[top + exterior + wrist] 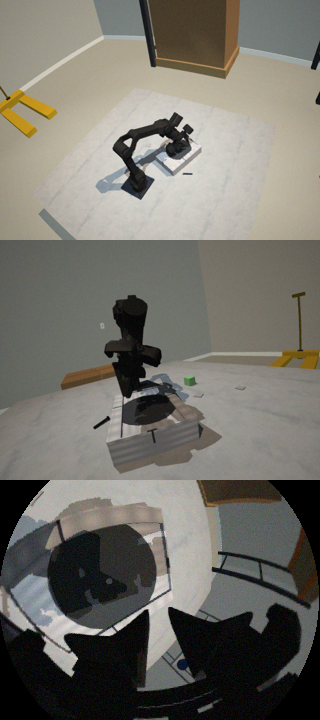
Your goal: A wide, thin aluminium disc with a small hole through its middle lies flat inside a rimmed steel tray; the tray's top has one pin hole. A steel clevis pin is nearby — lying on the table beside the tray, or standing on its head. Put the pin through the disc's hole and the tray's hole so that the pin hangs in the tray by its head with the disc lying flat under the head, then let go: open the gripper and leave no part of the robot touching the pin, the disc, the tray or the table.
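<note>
Clevis pin (pixel 187 173) (pixel 101 422) lies on its side on the table beside the tray (pixel 178 166) (pixel 155 444) (pixel 111 520), in exterior view its long axis slanting, head toward the tray; gripper (pixel 184 149) (pixel 127 396) (pixel 158 611) fingers partly apart, apparently empty.

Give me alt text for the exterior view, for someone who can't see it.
A black robot arm's end effector points down near a dark disc lying flat in a pale rimmed tray. A dark pin lies on the table beside the tray, and a green cube sits farther back.
</note>
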### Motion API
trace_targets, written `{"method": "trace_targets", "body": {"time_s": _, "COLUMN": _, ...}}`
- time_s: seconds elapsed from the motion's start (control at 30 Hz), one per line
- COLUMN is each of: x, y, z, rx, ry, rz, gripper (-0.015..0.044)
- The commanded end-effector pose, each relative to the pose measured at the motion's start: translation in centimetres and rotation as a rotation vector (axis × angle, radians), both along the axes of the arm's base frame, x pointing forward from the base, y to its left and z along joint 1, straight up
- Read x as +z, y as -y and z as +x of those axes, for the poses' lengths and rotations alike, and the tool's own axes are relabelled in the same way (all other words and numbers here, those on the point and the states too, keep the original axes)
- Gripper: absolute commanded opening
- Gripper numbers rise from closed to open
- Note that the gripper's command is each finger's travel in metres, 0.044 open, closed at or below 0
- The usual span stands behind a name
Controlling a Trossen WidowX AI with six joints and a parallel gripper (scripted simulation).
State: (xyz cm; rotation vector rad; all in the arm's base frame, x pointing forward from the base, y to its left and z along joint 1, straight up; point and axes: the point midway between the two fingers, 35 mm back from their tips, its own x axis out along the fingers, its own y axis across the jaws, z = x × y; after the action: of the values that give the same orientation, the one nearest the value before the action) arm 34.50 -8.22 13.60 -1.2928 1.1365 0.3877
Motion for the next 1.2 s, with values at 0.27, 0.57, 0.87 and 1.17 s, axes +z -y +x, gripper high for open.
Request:
{"method": "trace_targets", "body": {"time_s": 0.27, "x": -6.4, "y": 7.9, "z": -9.0, "rx": 0.787, "ry": -0.573, "rz": 0.035, "gripper": 0.0120}}
{"method": "trace_targets", "body": {"time_s": 0.57, "x": -7.2, "y": 9.2, "z": -10.4, "rx": 0.943, "ry": -0.602, "rz": 0.080, "gripper": 0.0120}}
{"method": "trace_targets", "body": {"time_s": 0.87, "x": -7.2, "y": 9.1, "z": -10.4, "rx": 0.943, "ry": -0.602, "rz": 0.080, "gripper": 0.0120}}
{"method": "trace_targets", "body": {"time_s": 1.17, "x": -8.1, "y": 9.1, "z": -10.4, "rx": 0.943, "ry": -0.602, "rz": 0.080, "gripper": 0.0120}}
